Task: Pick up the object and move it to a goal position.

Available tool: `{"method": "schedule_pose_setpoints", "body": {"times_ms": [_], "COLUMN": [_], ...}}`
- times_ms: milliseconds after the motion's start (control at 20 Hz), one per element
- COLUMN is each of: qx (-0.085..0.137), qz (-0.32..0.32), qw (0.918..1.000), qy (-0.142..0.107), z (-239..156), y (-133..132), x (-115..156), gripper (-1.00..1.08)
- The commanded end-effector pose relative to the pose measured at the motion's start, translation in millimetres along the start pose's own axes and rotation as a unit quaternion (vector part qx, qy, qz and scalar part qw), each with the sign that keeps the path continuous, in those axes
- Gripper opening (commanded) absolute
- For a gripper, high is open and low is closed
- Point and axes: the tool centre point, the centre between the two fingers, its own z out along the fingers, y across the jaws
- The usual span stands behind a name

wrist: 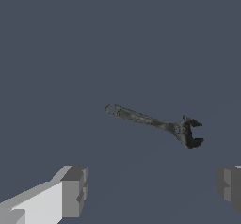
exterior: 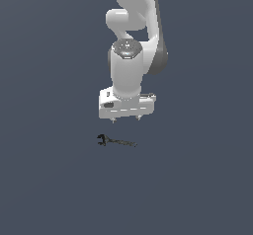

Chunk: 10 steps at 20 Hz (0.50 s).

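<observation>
The object, a small dark wrench (exterior: 115, 141), lies flat on the grey floor, its open-jaw head toward the exterior view's left and its slim handle toward the right. The wrist view shows the wrench (wrist: 155, 123) whole, with nothing touching it. My gripper (exterior: 126, 119) hangs above and slightly behind the wrench, pointing down, clear of it. The two fingertips (wrist: 75, 190) stand wide apart in the wrist view, so the gripper (wrist: 153, 188) is open and empty.
The white arm (exterior: 131, 56) rises from the gripper toward the top of the exterior view. A plain dark grey floor (exterior: 49, 179) spreads all around.
</observation>
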Motion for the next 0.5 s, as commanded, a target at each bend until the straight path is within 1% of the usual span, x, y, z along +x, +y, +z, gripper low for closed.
{"method": "schedule_pose_setpoints", "body": {"times_ms": [0, 200, 450], "qx": [-0.001, -0.002, -0.002], "qz": [-0.025, -0.074, -0.139], "qw": [0.9997, 0.9973, 0.9902], "qy": [-0.001, -0.003, -0.006], "z": [5, 15, 28], "y": [2, 7, 13], "x": [1, 4, 6], "gripper": [1.0, 1.0, 1.0]}}
